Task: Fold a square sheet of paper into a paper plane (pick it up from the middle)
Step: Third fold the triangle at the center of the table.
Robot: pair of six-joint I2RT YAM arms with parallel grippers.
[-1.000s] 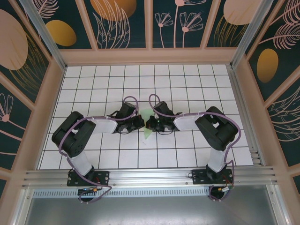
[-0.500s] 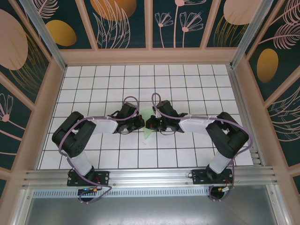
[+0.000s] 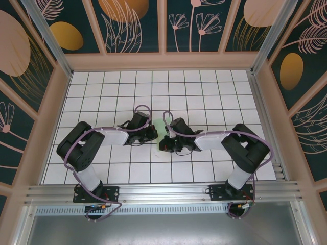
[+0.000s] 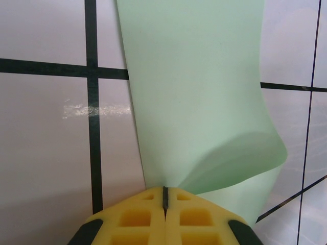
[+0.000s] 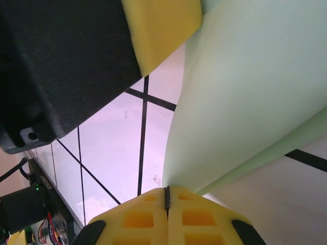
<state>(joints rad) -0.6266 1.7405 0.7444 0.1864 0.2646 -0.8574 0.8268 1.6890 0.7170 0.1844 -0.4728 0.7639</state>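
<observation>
The left gripper (image 4: 165,196) had its yellow jaws pressed shut on an edge of the pale green sheet of paper (image 4: 194,102). The sheet stretched away ahead of the jaws, with a flap curling over to their right. The right gripper (image 5: 166,196) was likewise clamped tight on the sheet, which spread up and to the right from its jaws. The two grippers faced each other closely over the gridded table (image 3: 204,92).

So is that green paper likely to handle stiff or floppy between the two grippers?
Probably floppy: the paper bows and curls over by the left gripper instead of lying flat. Likely very light, as fingertip pinches by it and the right gripper seem enough. It could crease or tear if pulled apart.
</observation>
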